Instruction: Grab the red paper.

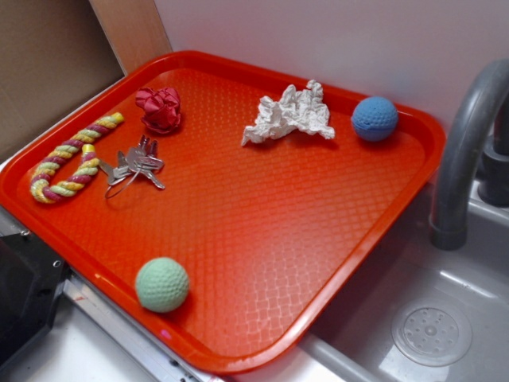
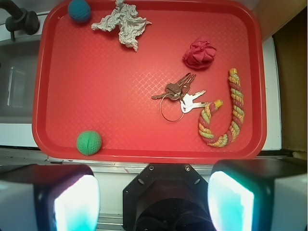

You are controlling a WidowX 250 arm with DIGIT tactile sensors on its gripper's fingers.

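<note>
The claw [image 2: 154,199] is seen from the wrist view hanging high above the near edge of an orange-red plastic tray with a waffle-textured floor [image 2: 120,86], its two pale fingers [image 2: 77,204] spread wide apart with nothing held between them. A strip of white counter and a metal rail are seen directly under the claw, just short of the tray's rim.

Nearest the claw, ahead and to its left, a mint-green dimpled ball [image 2: 89,142] is set close to the tray's near rim. Ahead and to the right, a striped rope toy bent into a hook, in yellow, green and pink [image 2: 224,114], is laid along the right side. A bunch of metal keys on a wire ring [image 2: 178,96] is placed just left of the rope, almost straight ahead of the claw.

Farther on, beyond the keys and slightly right, the small crumpled ball of crimson-pink paper [image 2: 200,53] is found resting on the tray floor, apart from everything else and well clear of the claw. In the exterior view it [image 1: 160,109] sits near the tray's far left corner.

At the far rim, ahead and left, a larger crumpled sheet of white paper [image 2: 121,21] is spread, with a blue dimpled ball [image 2: 79,10] beside it in the corner.

The tray is laid across a grey sink basin [image 1: 445,318], where a round drain cover and a curved grey faucet [image 1: 465,151] are visible. A white wall and a brown board are seen behind.
</note>
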